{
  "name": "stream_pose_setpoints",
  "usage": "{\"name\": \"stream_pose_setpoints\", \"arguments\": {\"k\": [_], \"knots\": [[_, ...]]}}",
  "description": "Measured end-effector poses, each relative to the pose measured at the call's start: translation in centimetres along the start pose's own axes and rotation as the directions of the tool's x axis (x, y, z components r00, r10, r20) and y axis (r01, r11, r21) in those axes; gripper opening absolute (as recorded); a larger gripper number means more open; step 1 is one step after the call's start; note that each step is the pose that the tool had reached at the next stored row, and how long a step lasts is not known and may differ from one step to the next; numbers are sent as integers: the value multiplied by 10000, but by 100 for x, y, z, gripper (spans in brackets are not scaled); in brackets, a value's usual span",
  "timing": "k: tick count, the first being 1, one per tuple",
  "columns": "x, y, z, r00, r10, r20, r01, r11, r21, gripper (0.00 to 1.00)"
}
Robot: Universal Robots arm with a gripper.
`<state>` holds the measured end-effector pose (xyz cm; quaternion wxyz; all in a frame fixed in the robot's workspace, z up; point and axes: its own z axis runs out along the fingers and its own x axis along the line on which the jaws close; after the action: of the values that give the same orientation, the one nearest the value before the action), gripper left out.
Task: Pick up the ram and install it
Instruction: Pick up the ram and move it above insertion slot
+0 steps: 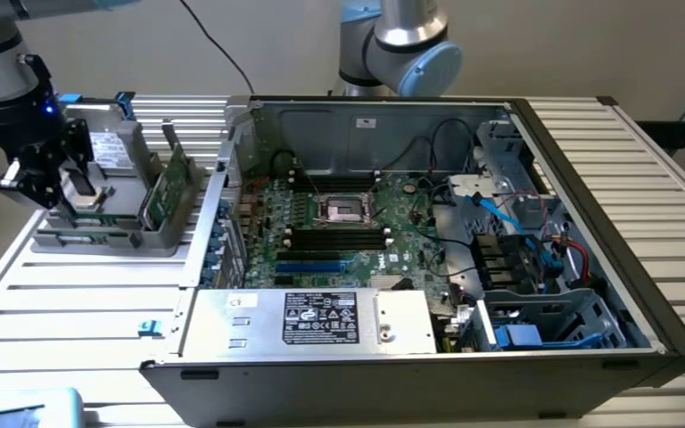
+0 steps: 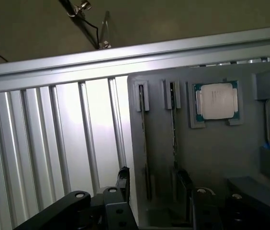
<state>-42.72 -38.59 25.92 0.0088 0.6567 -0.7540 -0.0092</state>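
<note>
robotics lab: robot arm (image 1: 4,85) over a slatted aluminium table (image 1: 69,308), open computer case (image 1: 355,134), grey parts holder (image 1: 111,239)

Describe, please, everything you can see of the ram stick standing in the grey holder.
The ram is a long, narrow, flat green circuit board. It stands on its long edge, leaning slightly, in a slot of the grey holder on the slatted table, at the exterior view's left of the open computer case. Apart from the holder, nothing visibly touches it. Its chips and label are too small to make out.
</note>
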Motion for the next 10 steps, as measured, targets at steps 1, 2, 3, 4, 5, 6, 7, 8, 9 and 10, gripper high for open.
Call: {"name": "stream_pose_setpoints", "arguments": {"k": [1, 2, 3, 4, 5, 6, 7, 8, 9, 10], "knots": [[14, -3, 19, 10000, -1, 8, 1, 10000, 0, 51], [23, -5, 38, 10000, -1, 12, 1, 10000, 0, 51], [27, -7, 56, 10000, -3, 13, 3, 10000, 0, 51], [28, -9, 74, 10000, -3, 13, 3, 10000, -1, 51], [27, -12, 92, 10000, -2, 12, 2, 10000, -1, 51], [27, -15, 111, 10000, -4, 13, 4, 10000, -1, 51], [27, -16, 129, 10000, -4, 13, 4, 10000, -1, 51], [28, -17, 147, 10000, -6, 13, 6, 10000, -1, 51], [28, -17, 164, 10000, -5, 12, 5, 10000, -2, 51], [28, -17, 183, 10000, -5, 12, 5, 10000, -2, 51]]}}
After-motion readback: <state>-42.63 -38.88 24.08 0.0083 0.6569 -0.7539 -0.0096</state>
